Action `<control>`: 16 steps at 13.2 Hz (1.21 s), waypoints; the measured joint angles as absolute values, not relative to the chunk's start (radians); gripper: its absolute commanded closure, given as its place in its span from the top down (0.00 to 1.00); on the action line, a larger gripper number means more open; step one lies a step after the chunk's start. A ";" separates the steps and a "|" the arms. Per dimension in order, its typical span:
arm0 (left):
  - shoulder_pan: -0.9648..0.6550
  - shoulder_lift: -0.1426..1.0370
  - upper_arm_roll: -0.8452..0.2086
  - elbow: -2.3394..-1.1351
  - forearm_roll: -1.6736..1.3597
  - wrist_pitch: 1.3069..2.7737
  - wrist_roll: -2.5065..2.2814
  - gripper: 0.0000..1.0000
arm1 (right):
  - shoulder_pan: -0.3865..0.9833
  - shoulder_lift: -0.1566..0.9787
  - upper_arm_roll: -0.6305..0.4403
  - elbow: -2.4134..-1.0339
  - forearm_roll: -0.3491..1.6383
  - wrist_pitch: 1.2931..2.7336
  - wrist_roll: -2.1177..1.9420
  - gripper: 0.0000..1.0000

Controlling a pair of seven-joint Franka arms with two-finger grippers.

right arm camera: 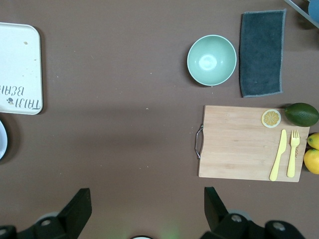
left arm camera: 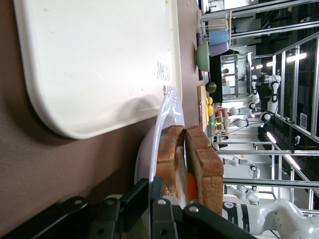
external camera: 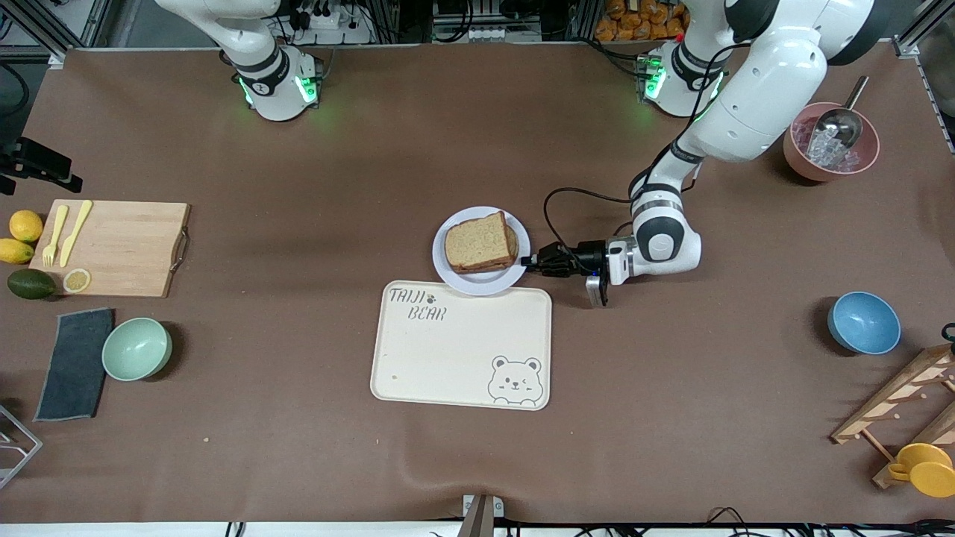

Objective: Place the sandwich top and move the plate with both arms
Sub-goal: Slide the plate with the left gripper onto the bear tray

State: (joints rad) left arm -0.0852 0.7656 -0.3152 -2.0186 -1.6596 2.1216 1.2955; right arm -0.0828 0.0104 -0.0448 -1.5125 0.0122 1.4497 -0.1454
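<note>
The plain wholemeal sandwich top [external camera: 481, 242] lies on the lower slice with the fried egg, on the small round plate [external camera: 477, 284]. The plate is held a little off the table, its rim over the bear tray's [external camera: 462, 347] edge that faces the robots. My left gripper [external camera: 531, 262] lies low at the plate's rim toward the left arm's end. In the left wrist view my left gripper [left arm camera: 155, 186] is shut on the plate's rim [left arm camera: 167, 107], with the sandwich top [left arm camera: 204, 159] and orange egg yolk [left arm camera: 191, 185] just past it. My right gripper [right arm camera: 147, 199] is open and empty, high over bare table.
A wooden cutting board [external camera: 112, 246] with fork, knife and lemon slice, a green bowl [external camera: 136, 348] and a dark cloth [external camera: 74, 363] lie toward the right arm's end. A blue bowl [external camera: 863, 322], a pink ice bowl [external camera: 830, 142] and a wooden rack [external camera: 903, 403] stand toward the left arm's end.
</note>
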 measured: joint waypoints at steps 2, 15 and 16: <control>-0.053 0.782 -0.360 -2.018 -1.660 2.131 1.301 0.00 | -0.083 0.010 -0.045 -1.513 0.012 1.450 -0.145 1.00; -0.007 0.705 -0.413 -2.013 -1.660 2.148 1.163 0.00 | -0.083 0.010 -0.045 -1.513 0.012 1.449 -0.145 1.00; 0.003 0.705 -0.412 -2.012 -1.660 2.152 1.163 0.00 | -0.083 0.010 -0.045 -1.513 0.012 1.449 -0.145 1.00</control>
State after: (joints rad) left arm 0.0025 0.7048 -0.4115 -2.0119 -1.6596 2.1520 1.1631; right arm -0.0828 0.0104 -0.0450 -1.5125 0.0122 1.4485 -0.1454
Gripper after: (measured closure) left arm 0.921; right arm 0.000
